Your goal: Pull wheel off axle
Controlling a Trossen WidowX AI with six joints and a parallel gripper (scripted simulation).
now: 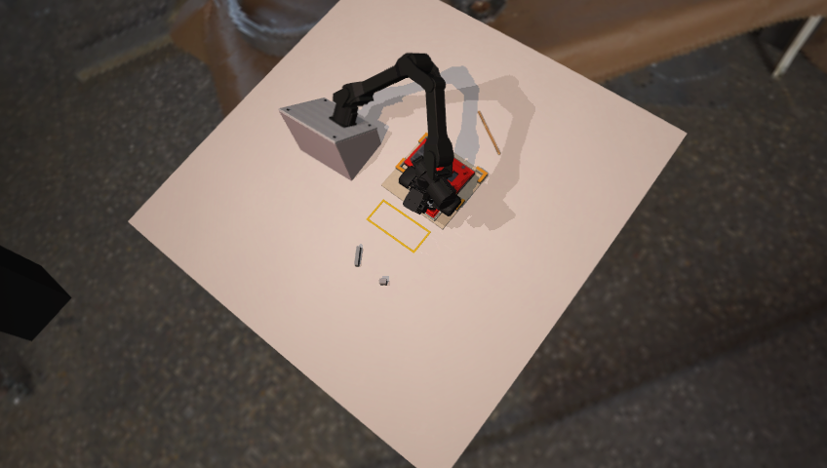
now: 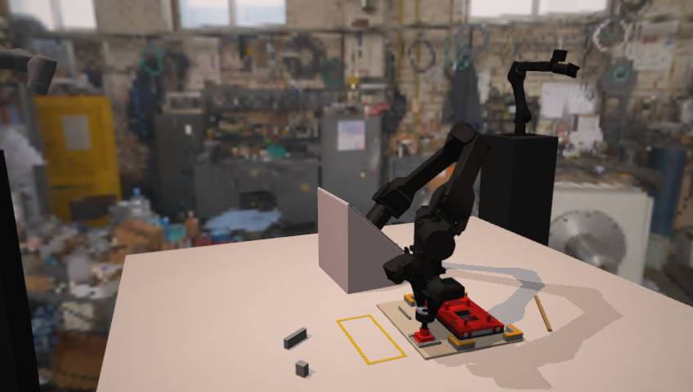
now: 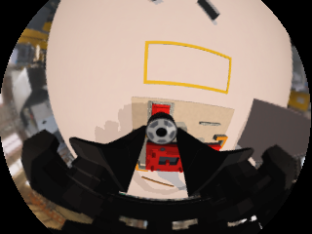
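My gripper (image 3: 162,129) (image 2: 422,316) (image 1: 428,203) is shut on the small grey wheel (image 3: 160,133), which shows round and end-on between the fingers in the wrist view. It holds the wheel a little above the red axle mount (image 2: 423,335) (image 3: 158,155) at the near corner of the tan board (image 2: 395,310) (image 1: 394,182). The marked area is a yellow rectangle outline (image 1: 406,215) (image 2: 352,342) (image 3: 189,49) on the table just beside the board, with nothing inside it. In the top view the arm hides the wheel.
A red fixture (image 2: 481,321) (image 1: 465,174) with orange corner brackets covers part of the board. A grey wedge block (image 1: 342,144) (image 2: 350,242) carries the arm's base. A grey bar (image 1: 358,254) (image 2: 295,337) (image 3: 209,7), a small cube (image 1: 383,281) (image 2: 301,368) and a wooden stick (image 1: 489,133) (image 2: 543,313) lie on the table.
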